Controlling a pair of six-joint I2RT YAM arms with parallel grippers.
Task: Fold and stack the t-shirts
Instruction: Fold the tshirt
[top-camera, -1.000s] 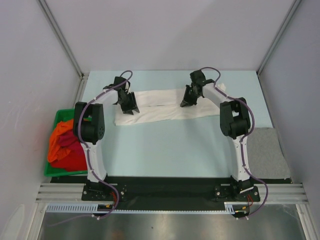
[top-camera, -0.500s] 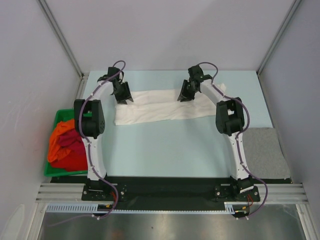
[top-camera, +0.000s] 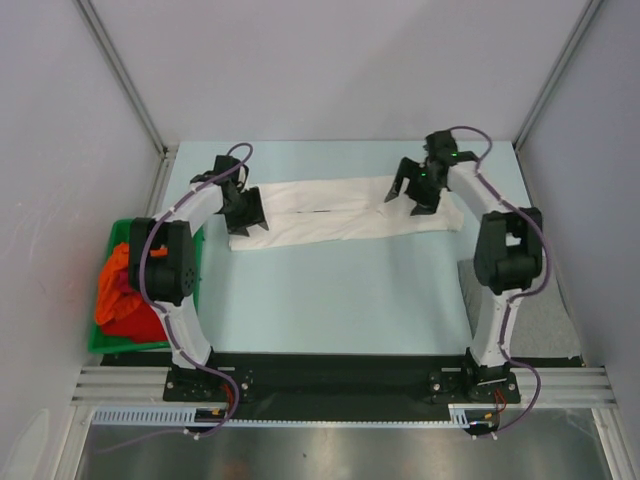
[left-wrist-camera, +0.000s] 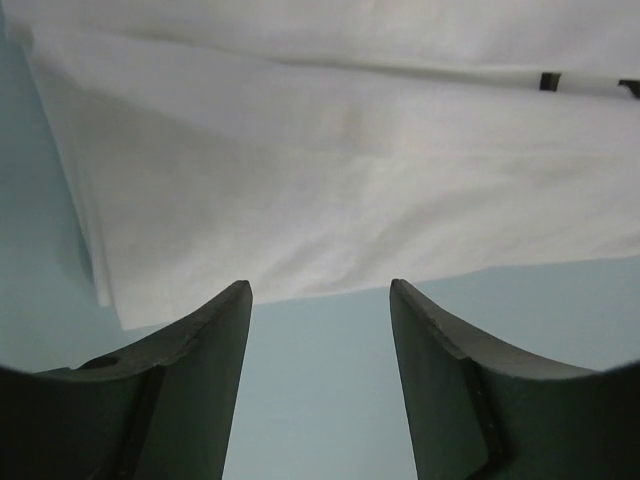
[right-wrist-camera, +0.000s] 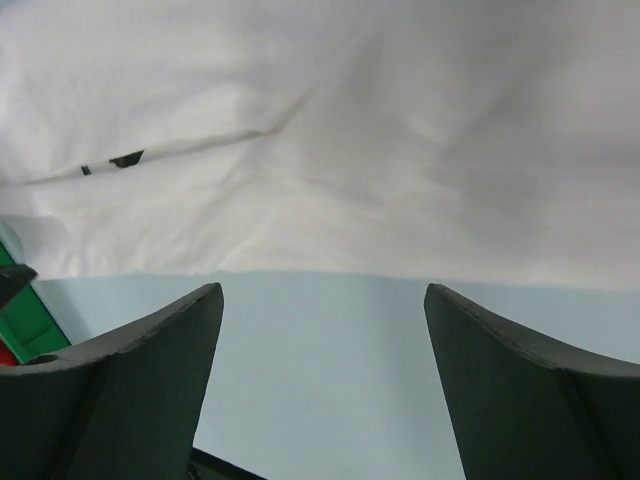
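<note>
White t-shirt (top-camera: 345, 212): lay as a long strip, upper centre; cross-fold looked pending.
Left pincer (left-wrist-camera: 320, 290): gaped, empty.
Right pincer (right-wrist-camera: 320, 290): gaped, empty.
Green bin (top-camera: 120, 346): held bunched shirts (top-camera: 125, 300), left edge.

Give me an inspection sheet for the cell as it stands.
Surface: light blue table, no damage seen.
Job's things: white t-shirt folded into a long strip at the far side; grey t-shirt flat at near right; orange t-shirt and dark red t-shirt bunched in the green bin.
Clutter: nothing seen.
Grippers: left claw and right claw open, empty, at the white t-shirt's ends.
Cables: purple cable along each arm, no snag seen.
Surroundings: pale enclosure walls; metal rail at the near edge.
</note>
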